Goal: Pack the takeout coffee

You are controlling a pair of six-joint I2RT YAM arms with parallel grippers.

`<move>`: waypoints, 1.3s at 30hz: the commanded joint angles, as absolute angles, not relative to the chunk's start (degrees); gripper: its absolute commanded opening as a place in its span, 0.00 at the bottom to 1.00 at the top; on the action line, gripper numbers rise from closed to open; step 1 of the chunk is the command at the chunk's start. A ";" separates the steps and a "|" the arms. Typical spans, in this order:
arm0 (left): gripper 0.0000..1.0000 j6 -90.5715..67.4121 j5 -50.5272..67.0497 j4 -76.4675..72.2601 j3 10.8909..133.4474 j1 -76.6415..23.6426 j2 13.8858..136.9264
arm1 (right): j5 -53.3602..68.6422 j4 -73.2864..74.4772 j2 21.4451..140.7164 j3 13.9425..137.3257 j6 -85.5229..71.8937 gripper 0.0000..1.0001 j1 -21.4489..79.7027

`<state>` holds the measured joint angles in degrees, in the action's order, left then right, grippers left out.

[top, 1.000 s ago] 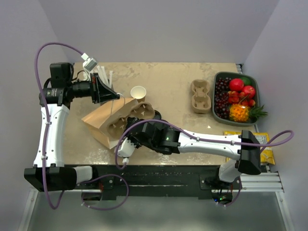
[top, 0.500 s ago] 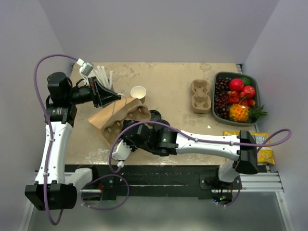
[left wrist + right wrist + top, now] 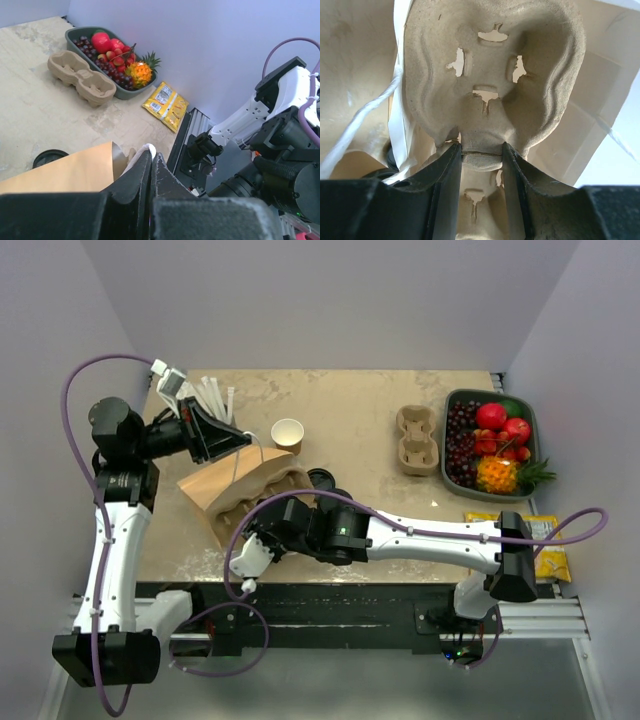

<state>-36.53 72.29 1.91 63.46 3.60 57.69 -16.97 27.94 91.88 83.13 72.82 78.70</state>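
Holding the brown paper bag [image 3: 212, 492] by its white cord handle, the left end effector [image 3: 152, 161] is pinched fully closed on the cord. The right end effector [image 3: 481, 150] has its jaws partway apart and clamped on the edge of a pulp cup carrier [image 3: 490, 75], which sits inside the bag's mouth, ahead of the fingers.

The takeout coffee [image 3: 322, 480] stands on the desk [image 3: 350, 410] outside the bag, just behind that end effector on the far side of its wrist. Only its black lid shows.

Beyond the left end effector's tips are a lidless cup [image 3: 288, 432] and, near its wrist, a cup of straws [image 3: 207, 395]. Well behind the right one lie a second carrier [image 3: 418, 440], a fruit tray [image 3: 530, 425] and yellow packets [image 3: 548, 545].

Against a second ago, the left end effector has risen and drawn back, so the bag stands steeper and narrower. The right one has pushed the carrier deeper in.
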 commanded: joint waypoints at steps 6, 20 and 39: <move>0.00 -40.96 78.22 -1.76 62.75 3.34 57.83 | -8.80 27.69 88.95 86.48 69.61 0.00 78.22; 0.00 -31.30 78.05 11.78 65.57 3.43 58.80 | -8.71 29.00 93.69 93.32 69.26 0.00 76.64; 0.00 -29.18 78.66 13.81 69.61 3.43 63.02 | -2.64 31.29 92.29 94.57 62.66 0.00 76.29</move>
<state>-28.73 77.78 14.79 67.77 3.60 62.41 -4.82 31.79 94.35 92.47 63.37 76.42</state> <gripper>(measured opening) 0.021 0.381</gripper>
